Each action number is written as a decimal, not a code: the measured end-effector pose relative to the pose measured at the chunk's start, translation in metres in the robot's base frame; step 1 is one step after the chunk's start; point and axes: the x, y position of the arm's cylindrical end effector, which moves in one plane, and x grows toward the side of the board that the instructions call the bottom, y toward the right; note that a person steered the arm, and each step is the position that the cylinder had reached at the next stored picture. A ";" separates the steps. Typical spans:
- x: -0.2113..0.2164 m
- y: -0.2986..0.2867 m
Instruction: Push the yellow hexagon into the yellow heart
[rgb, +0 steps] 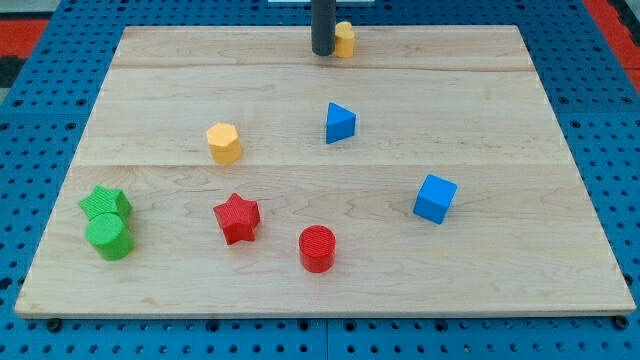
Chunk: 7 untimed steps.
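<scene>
One dark rod ends in my tip near the view's top edge of the wooden board; it is a bare rod with nothing held. Just to its right, touching or nearly so, sits the partly hidden yellow heart. Well below and to the left lies the yellow hexagon. Farther out are a blue triangle, blue cube, red star, red cylinder, green star and green cylinder.
</scene>
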 end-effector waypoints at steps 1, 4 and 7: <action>0.036 -0.010; 0.181 -0.025; 0.173 -0.150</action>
